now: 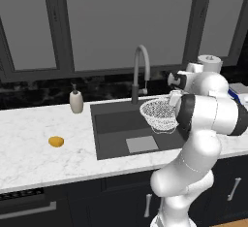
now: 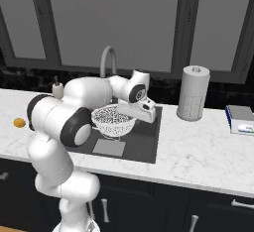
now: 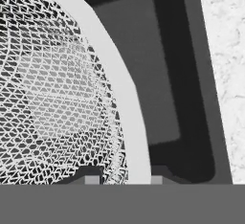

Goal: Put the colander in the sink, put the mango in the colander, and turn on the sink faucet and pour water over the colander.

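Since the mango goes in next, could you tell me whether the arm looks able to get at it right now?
Probably not yet: the hand is shut on the colander rim, holding it over the sink. The mango lies alone on the counter left of the sink, with nothing around it.

colander [image 3: 62, 89] – cut by frame edge | claw fingertips [image 3: 92, 180] – barely visible

This is a kitchen. A long white stone counter [image 1: 29, 148] runs across the middle of the picture, with dark cupboard doors [image 2: 218, 216] under it at the bottom. A dark sink [image 1: 111, 124] sits in the counter, and a tall bent tap [image 1: 140, 71] stands behind it. A soap bottle [image 1: 76, 101] is at its left. A paper towel roll [image 2: 193, 93] stands at the right. Big windows [image 1: 121, 22] fill the top.
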### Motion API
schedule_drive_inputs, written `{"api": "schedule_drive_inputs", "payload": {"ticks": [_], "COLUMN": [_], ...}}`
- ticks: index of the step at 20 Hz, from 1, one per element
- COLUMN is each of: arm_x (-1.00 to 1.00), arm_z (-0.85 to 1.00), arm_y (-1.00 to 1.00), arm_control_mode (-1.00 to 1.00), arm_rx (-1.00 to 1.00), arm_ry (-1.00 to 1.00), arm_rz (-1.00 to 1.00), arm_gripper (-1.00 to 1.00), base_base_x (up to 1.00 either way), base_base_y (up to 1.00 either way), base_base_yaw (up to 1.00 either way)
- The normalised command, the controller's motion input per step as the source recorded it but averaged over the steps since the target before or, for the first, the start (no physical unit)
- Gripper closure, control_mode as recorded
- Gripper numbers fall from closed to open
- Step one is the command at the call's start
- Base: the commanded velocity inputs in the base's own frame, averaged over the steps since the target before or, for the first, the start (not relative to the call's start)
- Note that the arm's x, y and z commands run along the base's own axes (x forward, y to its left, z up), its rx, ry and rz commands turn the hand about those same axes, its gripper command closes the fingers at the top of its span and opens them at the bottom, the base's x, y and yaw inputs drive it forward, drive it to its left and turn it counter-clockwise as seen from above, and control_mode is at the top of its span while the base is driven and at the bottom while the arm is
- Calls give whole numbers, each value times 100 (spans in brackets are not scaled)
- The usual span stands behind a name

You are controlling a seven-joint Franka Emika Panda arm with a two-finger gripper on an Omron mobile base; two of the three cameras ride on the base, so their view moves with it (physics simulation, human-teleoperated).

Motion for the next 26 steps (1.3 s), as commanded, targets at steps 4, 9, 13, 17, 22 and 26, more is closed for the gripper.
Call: {"api": "schedule_drive_inputs", "payload": {"ticks": [4, 9, 13, 17, 22, 26], "arm_x": [14, 15, 22, 30, 31, 25], "arm_z": [-54, -45, -41, -50, -45, -44], "arm_y": [12, 6, 7, 20, 18, 14], "arm_control_mode": [-100, -100, -100, -100, -100, -100], "arm_rx": [6, 11, 13, 9, 9, 8], "arm_ry": [-6, -9, -8, -3, -5, -6], "arm_rz": [22, 19, 15, 10, 7, 4], "arm_gripper": [100, 100, 100, 100, 100, 100], "base_base_x": [0, 0, 0, 0, 0, 0], "base_base_y": [0, 0, 0, 0, 0, 0], "base_base_yaw": [0, 0, 0, 0, 0, 0]}}
